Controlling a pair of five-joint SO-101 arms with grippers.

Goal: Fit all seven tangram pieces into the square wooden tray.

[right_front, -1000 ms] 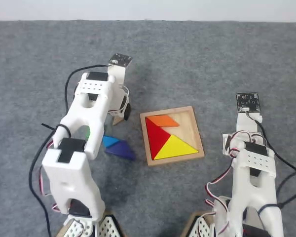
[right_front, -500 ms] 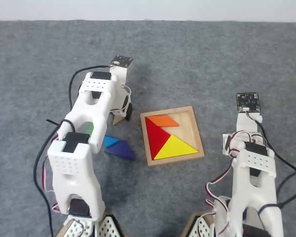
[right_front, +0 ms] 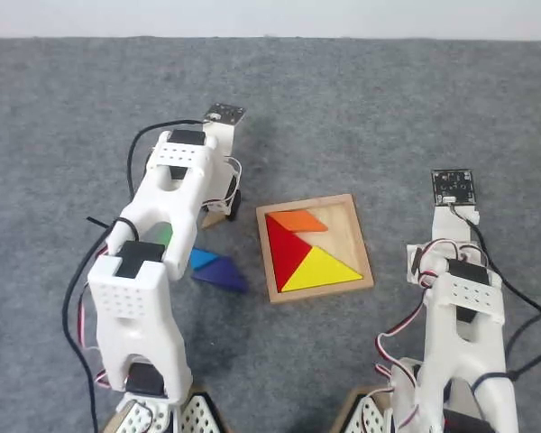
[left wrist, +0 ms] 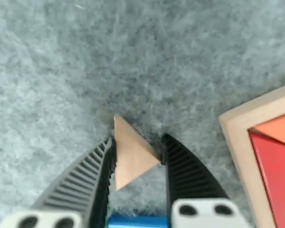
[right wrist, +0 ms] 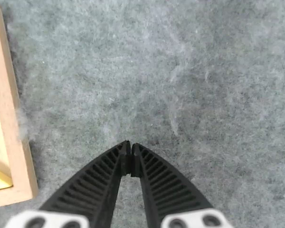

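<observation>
Left wrist view gives us the left pincer (left wrist: pixel 137 142) clamped on a small pale wooden triangle (left wrist: pixel 130 154). Its two black ribbed fingers (left wrist: pixel 92 175) press the piece from either side. One corner of the triangle pokes out past the fingertips over the grey felt table cover (left wrist: pixel 180 57). Off to one side of this pincer, near but apart from it, we see a corner of the square wooden tray (left wrist: pixel 235 133). An orange parallelogram (left wrist: pixel 278 130) and a red triangle (left wrist: pixel 275 175) lie inside the tray.

High view lets us place the tray (right_front: pixel 316 200) just beside the left pincer (right_front: pixel 222 209), on the side toward the right arm. It holds the orange parallelogram (right_front: pixel 298 220), the red triangle (right_front: pixel 286 250) and a large yellow triangle (right_front: pixel 320 269). Back from the left pincer, toward its arm's base, a blue piece (right_front: pixel 201 259) and a purple piece (right_front: pixel 222 271) lie side by side on the felt. A green piece (right_front: pixel 162 237) shows partly under the arm.

Right wrist view shows us the right pincer (right wrist: pixel 131 145) pressed together, tip against tip, over the felt. The tray's wooden rim (right wrist: pixel 12 133) runs off to its side, well apart from the fingertips.
</observation>
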